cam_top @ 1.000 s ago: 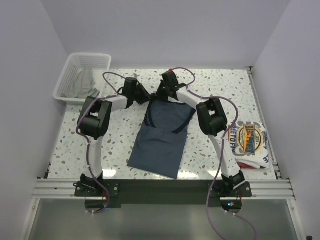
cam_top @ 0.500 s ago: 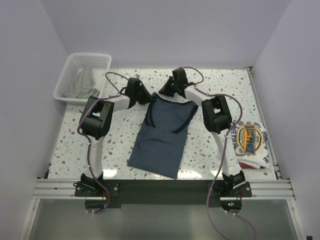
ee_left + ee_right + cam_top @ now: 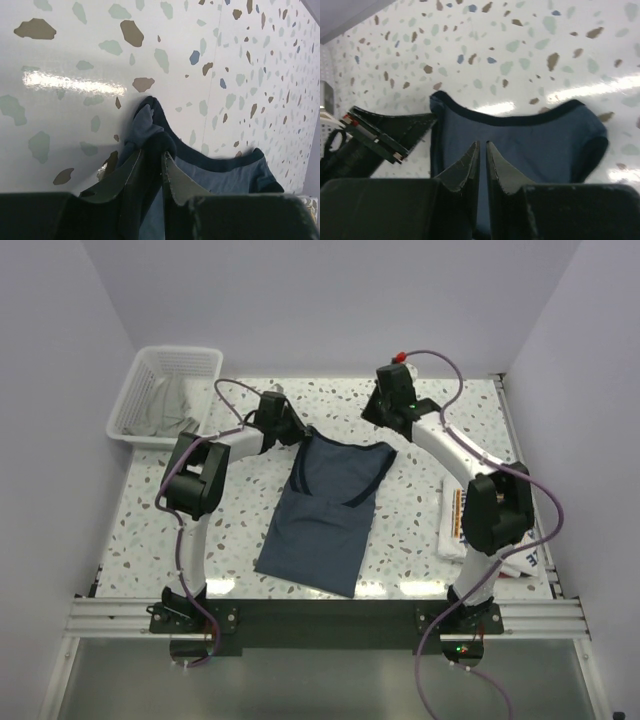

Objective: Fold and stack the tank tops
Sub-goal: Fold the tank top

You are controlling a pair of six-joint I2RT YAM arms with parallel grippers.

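The slate-blue tank top [image 3: 320, 510] lies flat mid-table, neckline toward the far side. My left gripper [image 3: 296, 432] is shut on its left shoulder strap; in the left wrist view the dark navy strap [image 3: 150, 125] bunches between the jaws of the left gripper [image 3: 152, 152]. My right gripper [image 3: 380, 420] hovers off the top's right shoulder. In the right wrist view, the right gripper [image 3: 481, 143] has its jaws nearly together with nothing between them, above the blue cloth [image 3: 530, 140]. The white tank top [image 3: 449, 530] lies folded at the right edge, largely hidden by the right arm.
A white mesh basket [image 3: 135, 390] with grey cloth [image 3: 172, 405] inside stands at the far left corner. The speckled table [image 3: 430, 480] ends at a raised rail on the right. The left gripper's finger [image 3: 385, 135] shows in the right wrist view.
My right gripper has swung right, away from the top's neckline, holding nothing. The top's right shoulder now lies spread flat. The left gripper stays on the left strap.
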